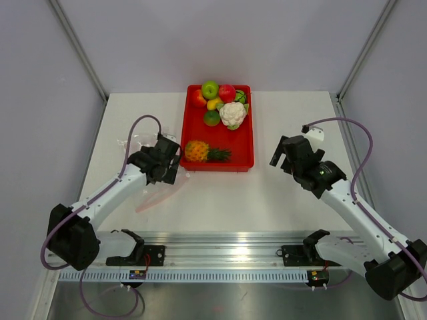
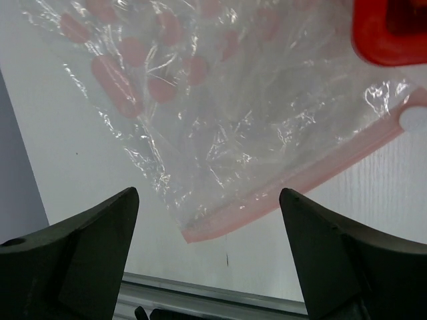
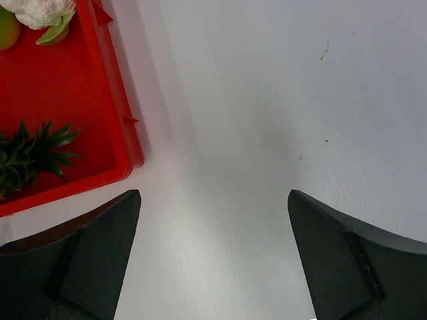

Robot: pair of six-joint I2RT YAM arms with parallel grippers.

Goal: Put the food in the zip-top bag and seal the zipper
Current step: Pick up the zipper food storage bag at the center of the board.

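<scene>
On the desk (image 1: 280, 200), the zip-top bag (image 2: 220, 100): lying flat and crinkled just left of the tray, and I see nothing inside it.
The zipper (image 2: 300, 181): the pink strip along the mouth, turned toward the near edge. Pressed shut or parted, I can't tell.
The food: all in the red tray (image 1: 248, 143). The pineapple (image 1: 198, 151) is at the near end, the cauliflower (image 1: 232, 113) and the round fruits (image 1: 210, 89) are bunched at the far end.
The left claw (image 2: 208, 200): jaws spread wide, right above the bag's mouth, gripping nothing.
The right claw (image 3: 213, 200): wide open and empty too, over bare desk just right of the tray.
Step in hand: the very start, by the look of it. The bag's mouth has to be taken hold of before any food goes in.
Next move: the left claw needs to drop and pinch one lip by the zipper, and the right can swing over for the pineapple, the nearest piece.
In the way: thin film flat on the desk is awkward to pinch as a single layer. The tray's near corner sits right at the bag's edge, and the tray wall stands between the right claw and the food.
</scene>
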